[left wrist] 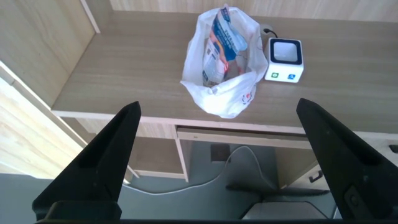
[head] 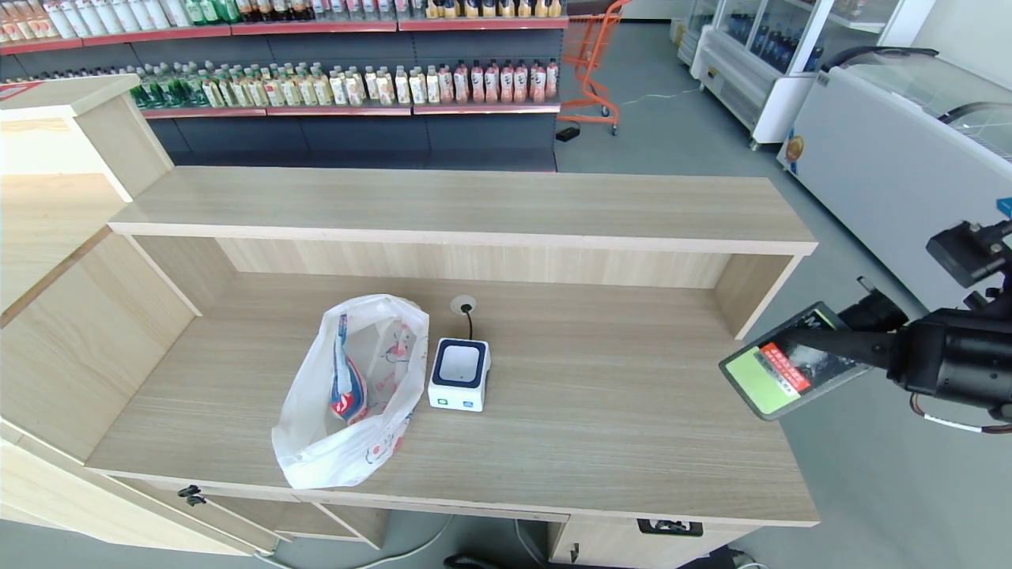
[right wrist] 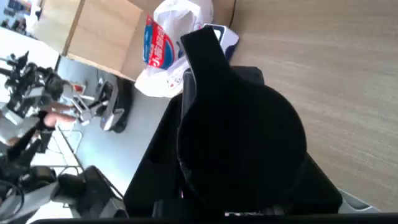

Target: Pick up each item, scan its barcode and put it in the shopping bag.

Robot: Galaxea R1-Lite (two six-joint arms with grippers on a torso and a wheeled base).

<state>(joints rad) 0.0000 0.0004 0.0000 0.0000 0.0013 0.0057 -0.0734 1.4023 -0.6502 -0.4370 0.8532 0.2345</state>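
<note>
Grips a flat packet [head: 765, 378] in the right end effector [head: 822, 345], up in the air near the right end of the desk [head: 617, 419].
From the head, shows the packet's green and red label tilted, well apart from the scanner [head: 459, 373] and the white shopping bag [head: 310, 431] just beside it on the desk. From the left wrist, looks past the left end effector [left wrist: 219, 109], fingers [left wrist: 99, 168] spread wide with nothing between them, off the desk's near edge, into the bag's mouth at a blue and red pouch [left wrist: 222, 37]. From the right wrist, catches bag and scanner beyond a dark bulk.
</note>
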